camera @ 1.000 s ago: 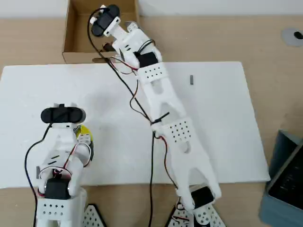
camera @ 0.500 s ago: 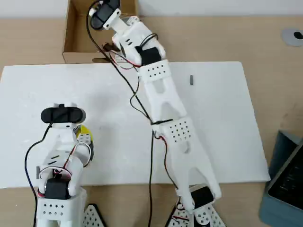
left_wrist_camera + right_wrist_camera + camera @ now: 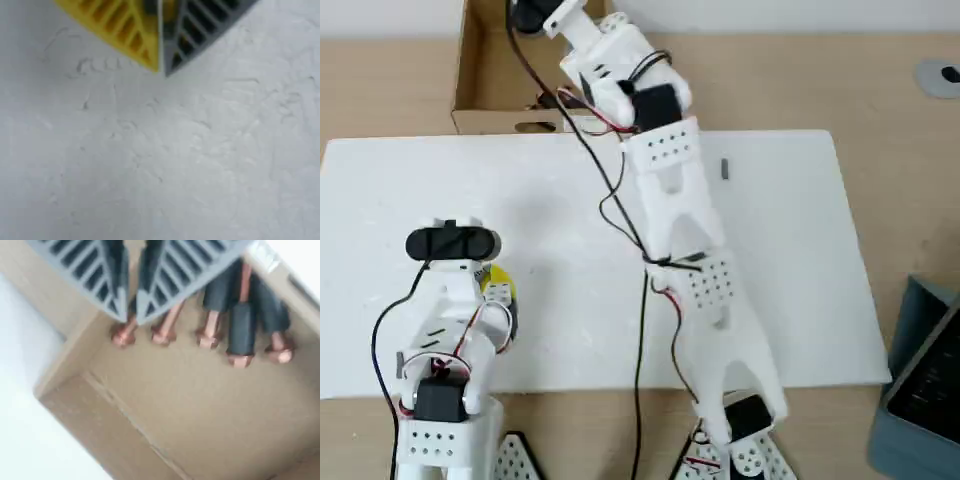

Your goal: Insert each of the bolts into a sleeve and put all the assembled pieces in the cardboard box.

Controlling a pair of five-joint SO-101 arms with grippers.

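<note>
Quantities:
- Brown open-topped cardboard box [image 3: 490,121]: one, just beyond the far edge of the board
- Copper-coloured flanged bolt heads [image 3: 207,339]: five, in a row along one wall of the box
- Dark grey cylindrical sleeves [image 3: 242,322] on those bolts: three countable; the other two cannot be told
- Small grey strip [image 3: 725,168]: one, near the far edge of the board
- White flat foam board [image 3: 420,180]: one
- White jointed robot arms [image 3: 680,220]: two
- Grey-blue bin [image 3: 925,380]: one, at the right edge of the wooden table [image 3: 380,90]
</note>
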